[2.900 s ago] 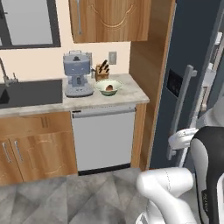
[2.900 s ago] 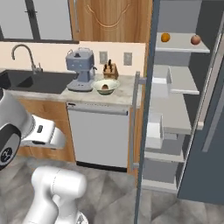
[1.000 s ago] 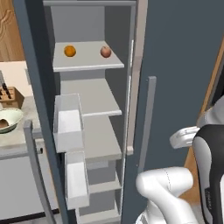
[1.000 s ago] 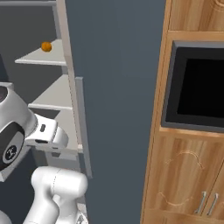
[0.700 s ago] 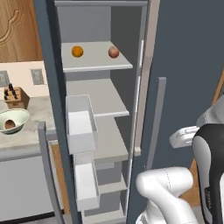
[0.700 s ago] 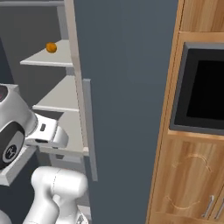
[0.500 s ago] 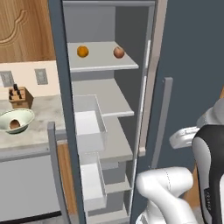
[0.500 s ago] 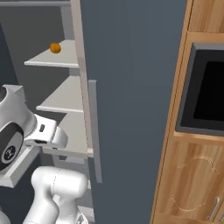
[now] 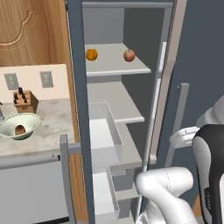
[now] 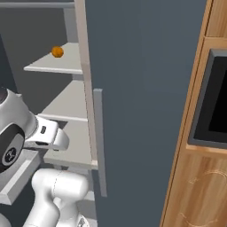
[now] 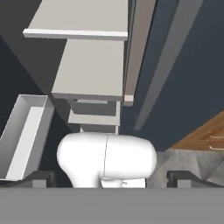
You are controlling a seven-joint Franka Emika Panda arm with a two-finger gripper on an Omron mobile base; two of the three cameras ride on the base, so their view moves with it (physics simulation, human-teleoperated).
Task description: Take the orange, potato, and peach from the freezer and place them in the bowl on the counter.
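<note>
**Tool open before freezer**

Tool (image 11: 111, 177) spread wide, empty, facing freezer (image 9: 131, 127) shelves. On upper shelf: orange (image 9: 91, 54) left, peach (image 9: 129, 55) right, apart. In bowl (image 9: 17, 126) on bench (image 9: 48, 127): potato (image 9: 19, 130).

From my remote station I count one orange (image 9: 91, 54) and one peach (image 9: 129, 55) in one open freezer (image 9: 114, 100). There is one bowl (image 9: 17, 126) holding one potato (image 9: 19, 129), one knife block (image 9: 25, 99), two wall outlets (image 9: 46, 79), two white door bins (image 9: 105, 131), and one black wall oven (image 10: 212, 104).
</note>
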